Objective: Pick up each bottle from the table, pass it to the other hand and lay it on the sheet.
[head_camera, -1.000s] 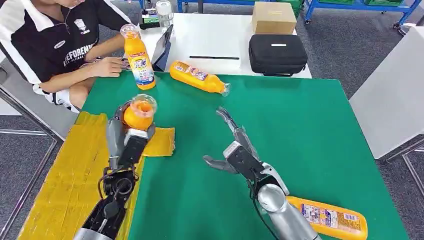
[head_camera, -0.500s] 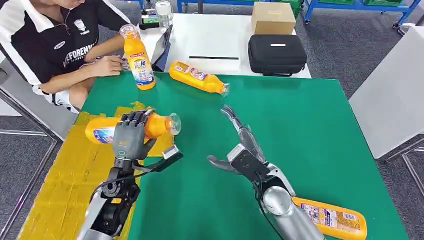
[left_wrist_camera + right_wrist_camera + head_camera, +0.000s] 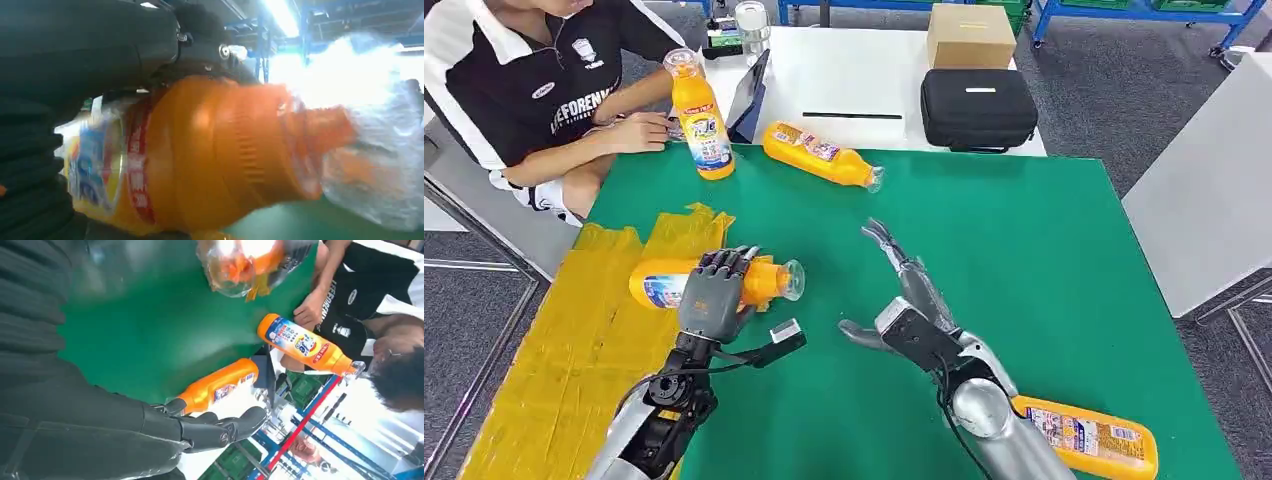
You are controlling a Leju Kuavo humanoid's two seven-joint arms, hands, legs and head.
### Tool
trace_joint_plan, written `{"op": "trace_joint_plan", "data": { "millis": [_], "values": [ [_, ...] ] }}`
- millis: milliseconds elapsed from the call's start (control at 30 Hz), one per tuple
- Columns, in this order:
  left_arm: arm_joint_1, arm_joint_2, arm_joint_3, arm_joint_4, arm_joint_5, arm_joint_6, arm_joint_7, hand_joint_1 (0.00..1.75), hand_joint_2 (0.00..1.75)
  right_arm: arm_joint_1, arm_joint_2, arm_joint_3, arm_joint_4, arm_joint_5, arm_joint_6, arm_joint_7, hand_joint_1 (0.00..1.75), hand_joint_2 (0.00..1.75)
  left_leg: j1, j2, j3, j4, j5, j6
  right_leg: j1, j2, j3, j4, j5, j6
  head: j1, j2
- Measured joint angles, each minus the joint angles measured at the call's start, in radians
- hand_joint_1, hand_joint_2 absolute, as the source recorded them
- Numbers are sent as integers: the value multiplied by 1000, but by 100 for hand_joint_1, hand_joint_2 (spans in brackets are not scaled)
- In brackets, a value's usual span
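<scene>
My left hand (image 3: 714, 295) grips an orange bottle (image 3: 667, 285) held level over the yellow sheet (image 3: 574, 330), its clear cap (image 3: 791, 280) pointing toward the table's middle. The left wrist view has that bottle (image 3: 210, 150) close up under my fingers (image 3: 125, 45). My right hand (image 3: 904, 300) is open over the green table (image 3: 1024, 260), fingers spread, holding nothing. Another orange bottle (image 3: 700, 115) stands upright at the far left edge, one (image 3: 821, 155) lies at the far edge, and one (image 3: 1089, 438) lies near my right forearm.
A person (image 3: 534, 80) sits at the far left, a hand (image 3: 639, 132) resting beside the upright bottle. Behind the green table a white table (image 3: 854, 75) carries a black case (image 3: 979, 107), a cardboard box (image 3: 970, 35) and a tablet (image 3: 750, 95).
My left hand has turned the bottle from upright to level and brought it lower and nearer over the sheet. My right hand has barely shifted.
</scene>
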Motion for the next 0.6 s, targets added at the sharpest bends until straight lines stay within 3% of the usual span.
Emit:
{"op": "trace_joint_plan", "data": {
  "millis": [200,600],
  "values": [
    [-2,2,0,37,22,-16,30,0,175,5,-1,-2,0,91,-2,-3,0,175,0,0,0,0,0,0,0,0,0,0,0,0,0,0],
    [-4,2,12,52,163,-46,-39,0,175,11,-21,0,-52,237,56,2,0,175,0,0,0,0,0,0,0,0,0,0,0,0,0,0]
  ]
}}
